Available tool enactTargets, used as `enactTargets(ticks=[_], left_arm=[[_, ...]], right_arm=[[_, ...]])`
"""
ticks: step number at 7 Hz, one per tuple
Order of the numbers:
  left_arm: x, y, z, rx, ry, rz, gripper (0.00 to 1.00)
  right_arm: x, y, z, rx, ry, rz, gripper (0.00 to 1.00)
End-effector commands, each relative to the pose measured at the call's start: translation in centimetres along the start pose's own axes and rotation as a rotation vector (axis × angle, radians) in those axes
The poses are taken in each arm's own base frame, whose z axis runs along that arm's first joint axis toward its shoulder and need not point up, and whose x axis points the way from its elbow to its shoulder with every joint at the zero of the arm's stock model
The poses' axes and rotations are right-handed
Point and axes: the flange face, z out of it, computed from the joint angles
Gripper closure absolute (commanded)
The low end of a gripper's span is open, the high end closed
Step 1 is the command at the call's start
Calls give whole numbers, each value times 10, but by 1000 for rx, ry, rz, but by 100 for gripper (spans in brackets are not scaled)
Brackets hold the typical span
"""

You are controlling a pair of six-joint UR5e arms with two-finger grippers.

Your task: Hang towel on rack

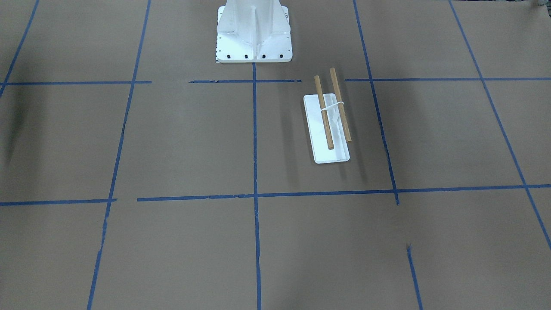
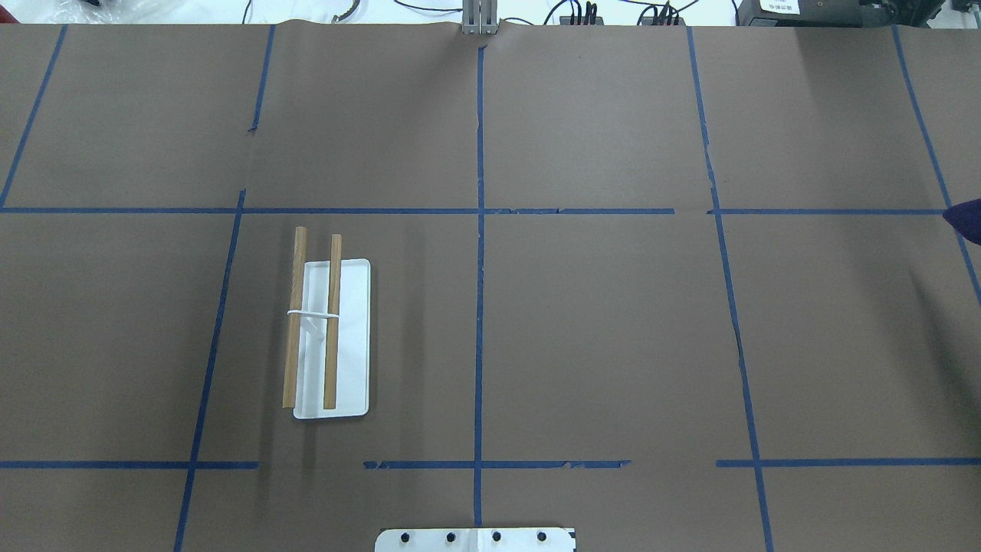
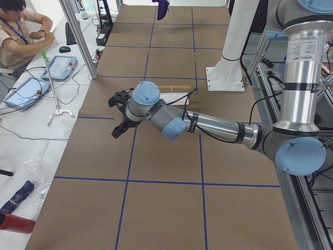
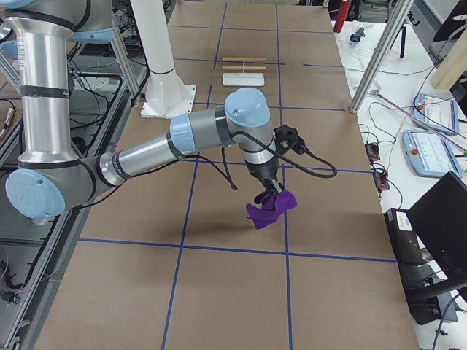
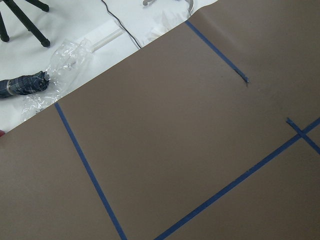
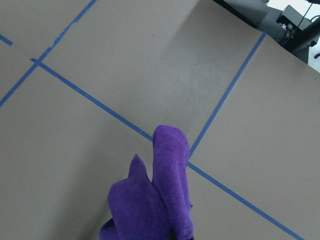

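Note:
The rack (image 1: 327,125) has a flat white base and two wooden dowels. It stands on the brown table on my left side, and shows in the overhead view (image 2: 329,337) and far off in the right side view (image 4: 244,69). The purple towel (image 4: 271,208) hangs bunched in the air from my right gripper (image 4: 266,191), far from the rack. In the right wrist view the towel (image 6: 160,200) rises from the bottom edge and hides the fingers. My left gripper (image 3: 115,114) hovers over the table beyond the rack, empty. I cannot tell whether it is open.
The white robot pedestal (image 1: 254,38) stands at the table's robot side. An operator (image 3: 21,31) sits at a side desk with tablets. A plastic-wrapped bundle (image 5: 30,85) lies off the table's end. Blue tape lines grid the brown paper.

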Motion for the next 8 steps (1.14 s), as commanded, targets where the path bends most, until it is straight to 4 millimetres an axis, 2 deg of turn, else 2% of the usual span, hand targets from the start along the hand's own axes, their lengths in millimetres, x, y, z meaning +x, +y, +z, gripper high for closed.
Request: enactTargets(ticks=[1, 2, 3, 4, 5, 6, 7, 8], left_arm=[[27, -19, 35, -20, 56, 23, 0], [35, -49, 34, 2, 64, -3, 0], [57, -89, 44, -8, 95, -1, 0], [73, -129, 41, -19, 106, -60, 0], [115, -158, 42, -34, 141, -153, 0], [140, -167, 32, -30, 161, -297, 0], [176, -186, 33, -37, 205, -388, 0], [223, -221, 39, -72, 254, -542, 0]], right_arm=[[-80, -76, 26, 51, -49, -46, 100], [-128, -115, 47, 88, -79, -84, 100], [-181, -165, 52, 142, -95, -200, 100], [-229, -204, 48, 180, -137, -239, 100], [-275, -221, 59, 189, -132, -222, 100], [-320, -231, 74, 198, -110, -220, 100], [-362, -245, 79, 224, -112, -208, 100], [-390, -245, 88, 230, -114, -185, 100]])
